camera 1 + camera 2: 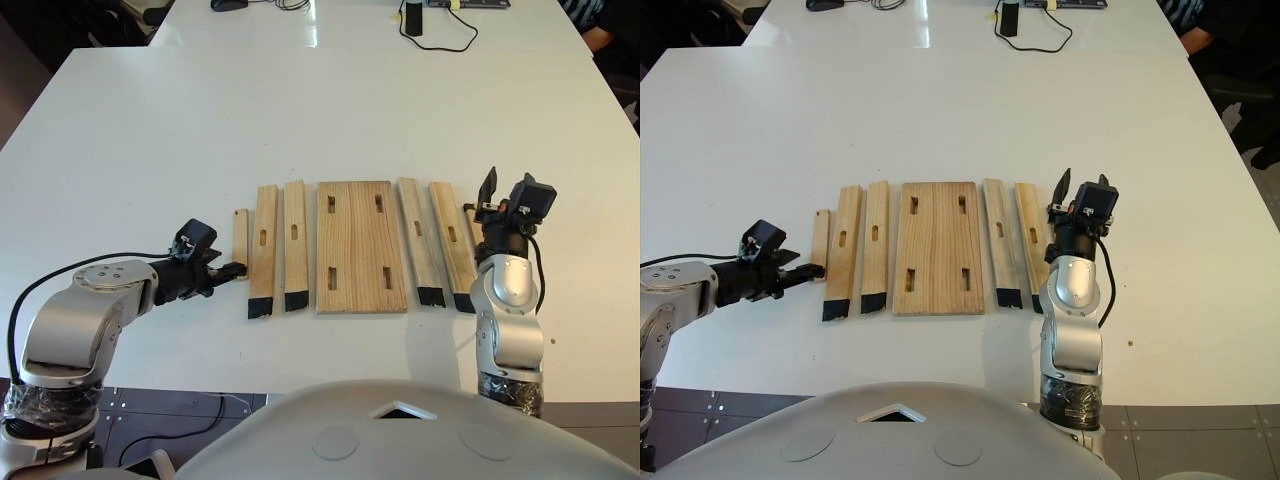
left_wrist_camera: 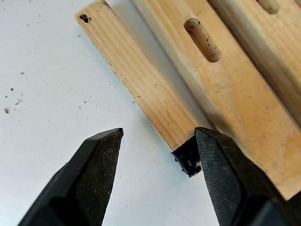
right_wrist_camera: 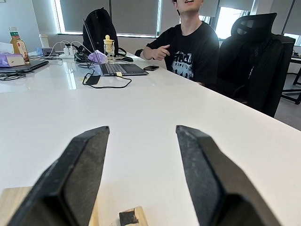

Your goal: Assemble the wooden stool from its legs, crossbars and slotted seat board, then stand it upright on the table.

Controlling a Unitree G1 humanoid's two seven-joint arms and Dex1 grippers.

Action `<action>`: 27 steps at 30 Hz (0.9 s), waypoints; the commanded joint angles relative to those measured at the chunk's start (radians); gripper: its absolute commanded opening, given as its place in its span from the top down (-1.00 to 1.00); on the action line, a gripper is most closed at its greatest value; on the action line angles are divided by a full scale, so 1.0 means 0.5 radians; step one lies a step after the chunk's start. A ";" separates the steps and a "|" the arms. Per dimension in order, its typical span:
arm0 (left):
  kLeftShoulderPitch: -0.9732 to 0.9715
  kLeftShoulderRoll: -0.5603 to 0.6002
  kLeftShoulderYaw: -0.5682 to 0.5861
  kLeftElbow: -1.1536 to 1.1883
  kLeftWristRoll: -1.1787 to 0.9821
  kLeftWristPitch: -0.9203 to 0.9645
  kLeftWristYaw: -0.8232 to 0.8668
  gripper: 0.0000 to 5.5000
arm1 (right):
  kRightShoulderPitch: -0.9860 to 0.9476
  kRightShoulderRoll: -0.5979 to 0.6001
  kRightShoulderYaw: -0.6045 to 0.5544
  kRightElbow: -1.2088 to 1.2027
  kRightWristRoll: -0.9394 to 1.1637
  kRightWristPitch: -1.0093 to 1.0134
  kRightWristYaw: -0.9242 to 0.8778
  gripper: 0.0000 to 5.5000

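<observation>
- Head views: the white table (image 1: 150, 150) carries a dark mouse (image 1: 229, 4) and a looped black cable (image 1: 440, 40) at its far end, well apart from the wood.
- The slotted seat board (image 1: 361, 246) lies flat in the middle. The inner left leg (image 1: 295, 245) and outer left leg (image 1: 263, 250) lie on one side, the inner right leg (image 1: 421, 250) and outer right leg (image 1: 453, 245) on the other. A short crossbar (image 1: 240, 243) lies outermost on the left.
- The left gripper (image 1: 232, 269) sits low at the crossbar's near end. The right gripper (image 1: 1077, 190) points forward beside the outer right leg.
- Left wrist view: the crossbar (image 2: 136, 84) lies just beside the outer left leg (image 2: 225, 94).
- The left gripper (image 2: 157, 174) is half open, holding nothing. The crossbar's black tip lies between its fingers and touches one finger (image 2: 225, 183).
- Right wrist view: a laptop (image 3: 120, 69), a bottle (image 3: 18, 44) and a backpack (image 3: 99, 26) stand far down the table.
- The right gripper (image 3: 141, 174) is half open and empty above two wooden ends. I cannot tell which parts they are.
</observation>
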 commanded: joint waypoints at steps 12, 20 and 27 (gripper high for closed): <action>-0.399 0.140 -0.076 0.669 0.147 -0.444 -0.035 -0.03 | 0.018 0.027 0.002 -0.003 -0.013 0.000 -0.025 0.05; -0.614 -0.042 -0.027 0.596 -0.003 -0.159 0.052 -0.03 | -0.010 0.014 -0.007 0.016 -0.002 0.003 -0.017 0.05; -0.464 -0.086 -0.121 0.537 0.041 -0.133 0.144 -0.03 | -0.048 -0.003 -0.005 0.041 0.000 0.018 0.004 0.05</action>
